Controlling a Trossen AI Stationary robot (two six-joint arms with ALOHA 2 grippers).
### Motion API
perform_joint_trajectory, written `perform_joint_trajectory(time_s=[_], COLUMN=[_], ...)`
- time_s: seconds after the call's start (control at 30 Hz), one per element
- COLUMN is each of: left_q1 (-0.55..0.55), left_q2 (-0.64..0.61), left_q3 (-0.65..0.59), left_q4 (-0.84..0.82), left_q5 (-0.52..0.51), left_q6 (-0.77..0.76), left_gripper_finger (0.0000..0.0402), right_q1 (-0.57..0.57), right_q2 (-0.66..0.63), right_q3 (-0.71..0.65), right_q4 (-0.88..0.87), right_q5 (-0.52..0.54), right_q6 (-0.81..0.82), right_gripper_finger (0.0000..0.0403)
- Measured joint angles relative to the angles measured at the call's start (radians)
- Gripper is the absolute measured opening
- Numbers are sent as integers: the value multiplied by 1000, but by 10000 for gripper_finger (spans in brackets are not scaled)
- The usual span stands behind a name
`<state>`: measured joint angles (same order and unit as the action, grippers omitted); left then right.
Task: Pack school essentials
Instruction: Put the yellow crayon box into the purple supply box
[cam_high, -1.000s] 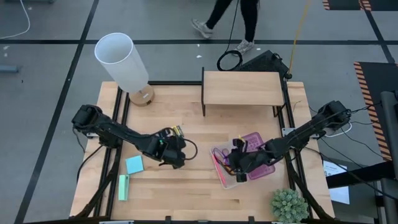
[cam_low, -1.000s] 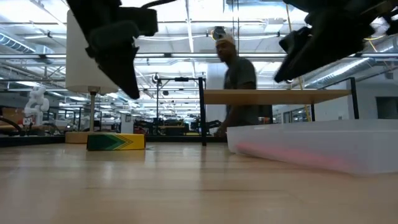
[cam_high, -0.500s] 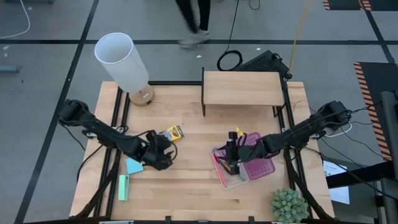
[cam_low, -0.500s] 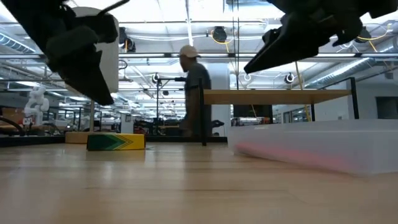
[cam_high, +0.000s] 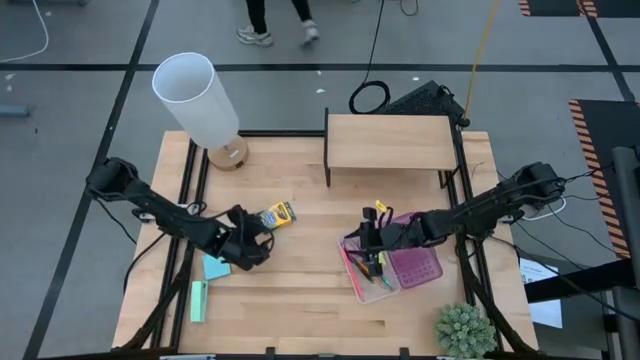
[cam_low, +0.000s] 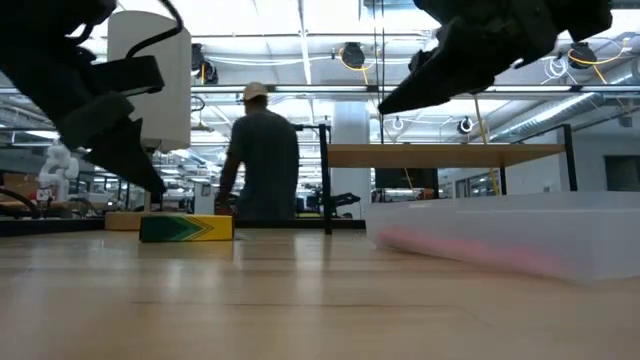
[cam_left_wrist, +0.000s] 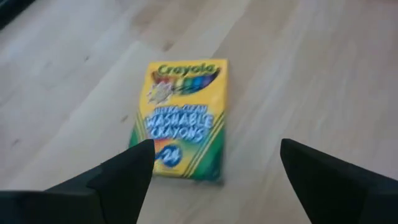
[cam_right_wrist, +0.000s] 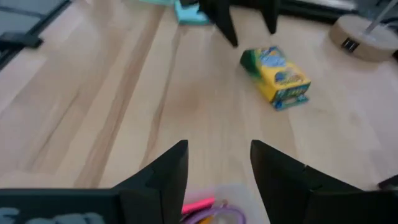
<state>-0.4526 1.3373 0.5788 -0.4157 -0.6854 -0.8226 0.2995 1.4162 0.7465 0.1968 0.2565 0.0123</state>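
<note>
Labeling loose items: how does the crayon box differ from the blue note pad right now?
The crayon box is yellow with green trim and printed; the note pad is plain light blue. The box lies clear, ahead of the left gripper; the pad is partly hidden under that arm. Both lie flat on the table, unpacked.

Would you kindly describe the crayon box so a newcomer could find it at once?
Start at the white lamp in the table's far left corner. Toward the table's middle from its base lies the crayon box, flat on bare wood. It is the only yellow, printed box, unlike the plain blue pad nearby.
</note>
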Motion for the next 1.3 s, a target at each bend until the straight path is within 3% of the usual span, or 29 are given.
perform_joint_trajectory(time_s=[0.33,0.53,0.77,0.97,1.3], left_q1=[-21,5,17,20,21], left_q2=[1,1,1,1,1], left_q3=[-59,-86,-83,-84,-86], left_q4=[70,58,25,-23,-14], left_q5=[-72,-37,-18,-27,-38], left_q6=[-21,-74,7,-91,-54], left_gripper_finger=[359,396,386,386,386], right_q1=[-98,-162,-217,-247,-249], right_q2=[0,0,0,0,0], right_q3=[0,0,0,1,-22], right_q4=[40,79,75,74,82], right_q5=[-124,-228,-254,-289,-313], right_q6=[-99,-157,-195,-208,-206], right_gripper_finger=[197,211,223,224,224])
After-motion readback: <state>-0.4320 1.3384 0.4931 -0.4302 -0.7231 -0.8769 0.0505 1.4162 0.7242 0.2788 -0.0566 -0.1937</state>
